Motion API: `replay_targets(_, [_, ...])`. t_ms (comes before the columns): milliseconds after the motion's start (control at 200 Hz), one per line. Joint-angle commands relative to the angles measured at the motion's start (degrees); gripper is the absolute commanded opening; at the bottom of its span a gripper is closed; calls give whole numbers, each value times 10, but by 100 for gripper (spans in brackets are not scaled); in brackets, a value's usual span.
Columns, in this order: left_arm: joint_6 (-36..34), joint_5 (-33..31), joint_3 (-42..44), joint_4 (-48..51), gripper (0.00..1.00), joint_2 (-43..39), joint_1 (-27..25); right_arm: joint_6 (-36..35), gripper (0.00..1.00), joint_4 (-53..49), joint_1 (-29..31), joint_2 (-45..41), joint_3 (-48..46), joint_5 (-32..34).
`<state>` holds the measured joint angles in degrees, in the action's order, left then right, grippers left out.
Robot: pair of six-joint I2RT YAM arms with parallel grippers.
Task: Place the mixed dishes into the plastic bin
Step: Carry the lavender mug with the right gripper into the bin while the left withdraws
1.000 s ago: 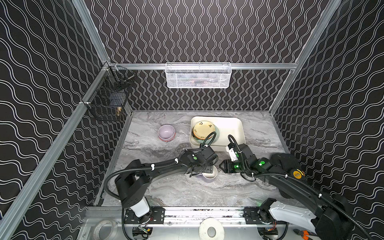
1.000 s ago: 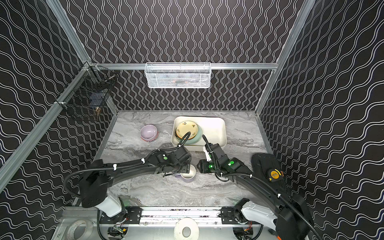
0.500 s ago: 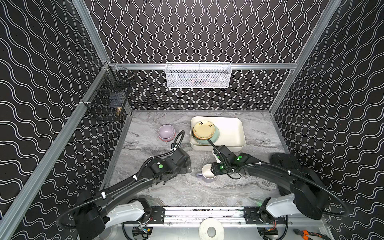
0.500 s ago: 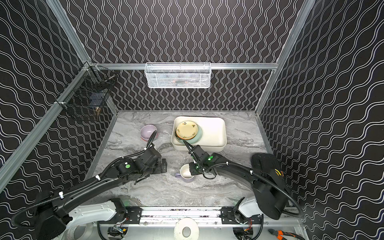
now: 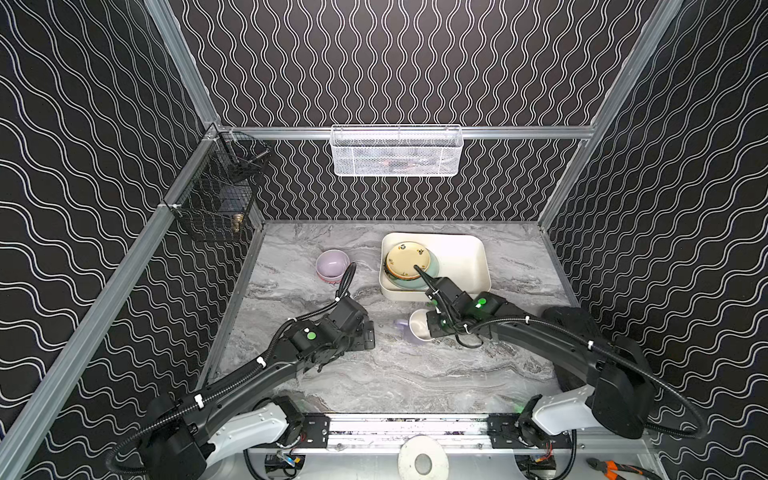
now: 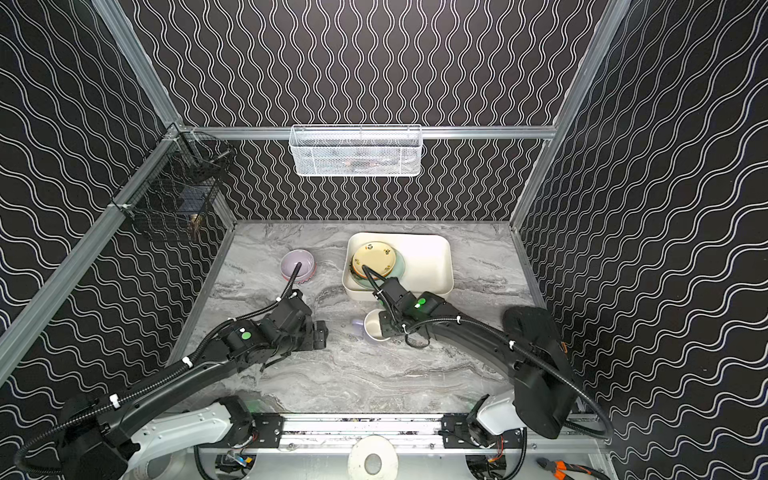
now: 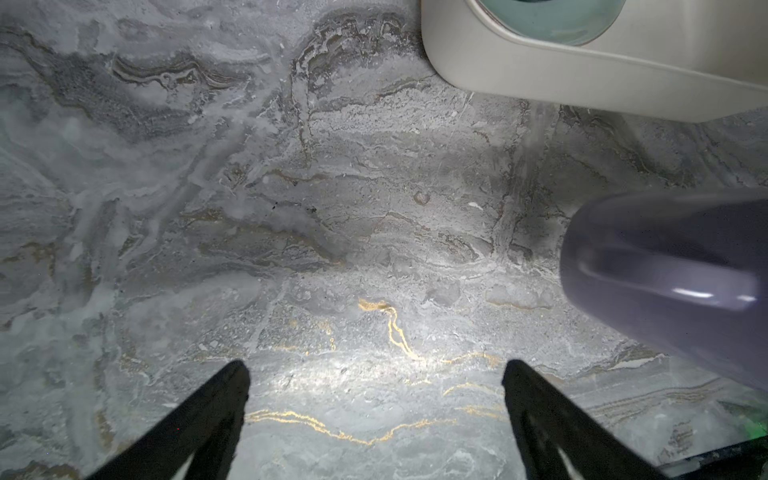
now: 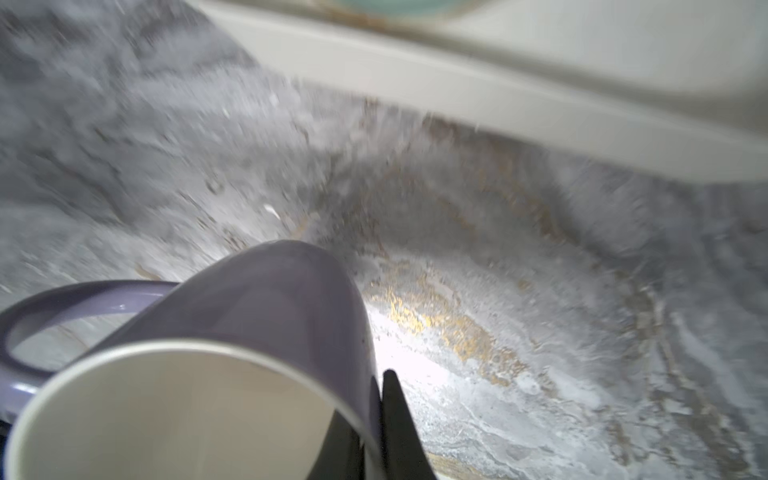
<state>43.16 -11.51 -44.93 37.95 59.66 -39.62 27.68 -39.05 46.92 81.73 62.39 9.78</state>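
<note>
Nearby lavender mug: plastic bin, lilac bowl.

Rear of tabletop: bin, plates stacked in its left end. Left of bin: bowl. Before bin: mug.

Mug cut off at the edge; marble tabletop blurred
</note>
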Motion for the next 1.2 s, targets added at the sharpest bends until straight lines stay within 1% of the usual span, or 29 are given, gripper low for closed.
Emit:
replay_targets(0, [-27, 15, -7, -11, 99, -9, 11, -8, 5, -26, -11, -6, 36, 42])
replay_targets(130, [-35, 25, -11, -10, 99, -18, 21, -33, 5, -37, -60, 0, 87, 60])
replay_targets(210, [-40, 31, -16, -10, 99, -18, 26, -53, 6, -24, -109, 10, 114, 64])
replay_targets(310, [-48, 40, -28, -8, 99, -12, 33, -77, 6, -7, -170, 41, 155, 59])
replay_targets(395, [-58, 48, -41, -8, 99, -2, 39, -93, 6, -3, -213, 89, 202, 59])
replay_targets(420, [-60, 50, -46, -9, 99, 2, 40, -98, 6, -1, -215, 104, 215, 61])
replay_targets(430, [-60, 51, -48, -9, 99, 4, 41, -99, 6, -1, -232, 112, 220, 62])
replay_targets(450, [-63, 52, -52, -9, 99, 7, 43, -101, 6, -2, -246, 125, 231, 61])
replay_targets(595, [-79, 65, -79, -13, 99, 35, 57, -114, 6, -1, -309, 224, 307, 56])
replay_targets(706, [-92, 74, -98, -16, 99, 58, 76, -118, 6, -13, -350, 307, 371, 28])
replay_targets(836, [-107, 92, -113, -23, 99, 85, 105, -123, 6, -26, -379, 385, 452, 1])
replay_targets(966, [-119, 115, -118, -32, 99, 113, 136, -126, 7, -42, -389, 444, 517, -16])
replay_targets(1096, [-122, 159, -111, -46, 99, 131, 170, -128, 7, -36, -390, 479, 538, -33])
replay_targets(1196, [-124, 163, -109, -47, 99, 136, 184, -128, 7, -40, -391, 498, 553, -47])
